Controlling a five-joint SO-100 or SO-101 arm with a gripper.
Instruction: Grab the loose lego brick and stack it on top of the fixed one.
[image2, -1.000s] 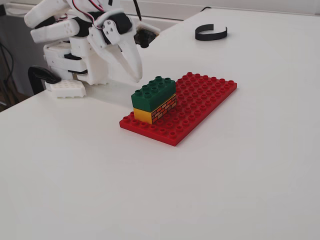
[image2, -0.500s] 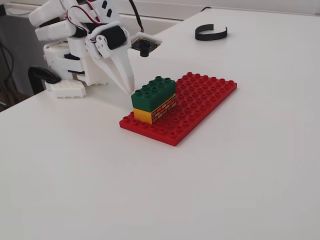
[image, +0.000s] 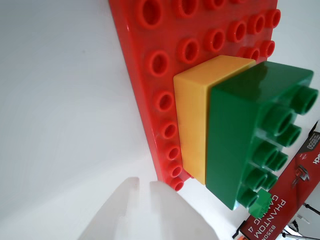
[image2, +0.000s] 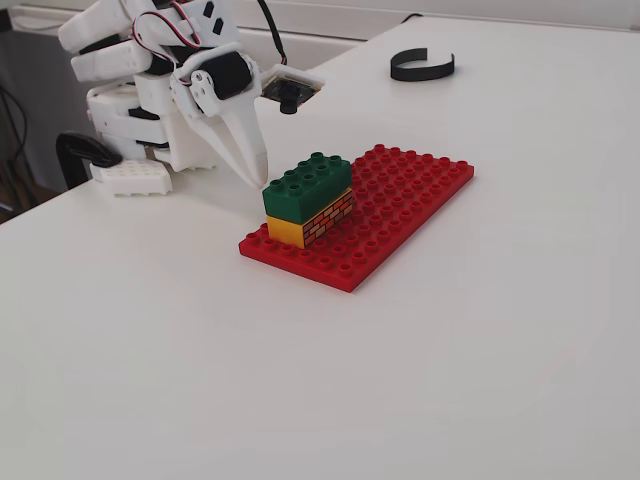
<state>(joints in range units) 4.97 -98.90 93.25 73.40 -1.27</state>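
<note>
Since a second ago, end effector (image2: 256, 172) tilts tips down, fingers nearly together, empty. Just beyond tips, loose lego brick (image2: 308, 184) sits seated atop fixed one (image2: 309, 220), on red baseplate (image2: 400, 195): stack done.
</note>
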